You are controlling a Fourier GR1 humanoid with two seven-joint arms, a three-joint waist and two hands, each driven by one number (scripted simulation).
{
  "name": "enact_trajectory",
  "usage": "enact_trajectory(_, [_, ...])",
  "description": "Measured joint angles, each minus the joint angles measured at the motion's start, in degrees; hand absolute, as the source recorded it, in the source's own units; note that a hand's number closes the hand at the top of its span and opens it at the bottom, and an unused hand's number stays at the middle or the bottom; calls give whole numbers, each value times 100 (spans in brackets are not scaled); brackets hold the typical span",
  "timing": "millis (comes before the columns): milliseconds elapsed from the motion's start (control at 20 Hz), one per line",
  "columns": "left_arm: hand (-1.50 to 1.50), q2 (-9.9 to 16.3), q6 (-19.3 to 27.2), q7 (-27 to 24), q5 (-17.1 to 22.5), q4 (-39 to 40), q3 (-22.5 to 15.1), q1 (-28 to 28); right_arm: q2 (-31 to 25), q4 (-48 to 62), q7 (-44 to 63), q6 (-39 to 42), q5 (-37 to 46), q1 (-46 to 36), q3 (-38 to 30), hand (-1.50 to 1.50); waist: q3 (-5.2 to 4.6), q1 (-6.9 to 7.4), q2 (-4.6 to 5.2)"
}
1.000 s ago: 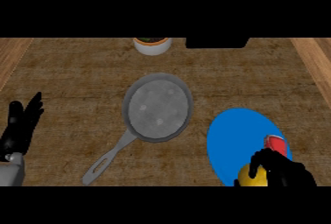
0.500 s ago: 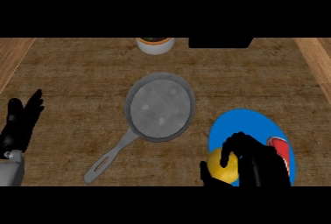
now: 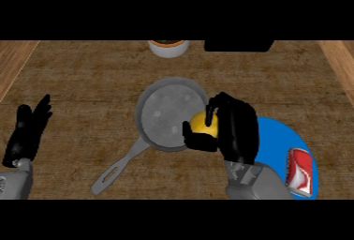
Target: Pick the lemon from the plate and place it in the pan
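My right hand [image 3: 235,129] is curled round the yellow lemon [image 3: 202,123] and holds it over the right rim of the grey pan [image 3: 166,115]. Only part of the lemon shows between the thumb and fingers. The pan lies in the middle of the counter with its handle [image 3: 121,164] pointing toward the lower left. The blue plate [image 3: 280,140] lies to the right, partly hidden behind my right forearm. My left hand [image 3: 27,133] rests open at the left edge, fingers up.
A red and white can [image 3: 301,171] lies on the plate's right part. A white cup [image 3: 168,48] with dark contents and a black box [image 3: 237,45] stand at the counter's far edge. Wooden strips border the counter at left and right.
The right hand has lifted the lemon off the plate and carried it up and to the left, to the pan's rim. The left hand has barely moved.
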Motion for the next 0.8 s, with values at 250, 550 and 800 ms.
enact_trajectory(250, [0,-92,-28,-7,-49,13,-47,-37,83,1735,-164,-678,-684,-1137,-315,150,0,58,13])
enact_trajectory(550, [0,-71,-94,137,-57,-141,-21,-96,111,3792,-789,-1730,-1560,-1969,-365,150,3,135,37])
enact_trajectory(800, [0,-126,-131,145,-121,20,-87,-367,117,5043,-1378,-2317,-2626,-2537,-162,150,6,274,84])
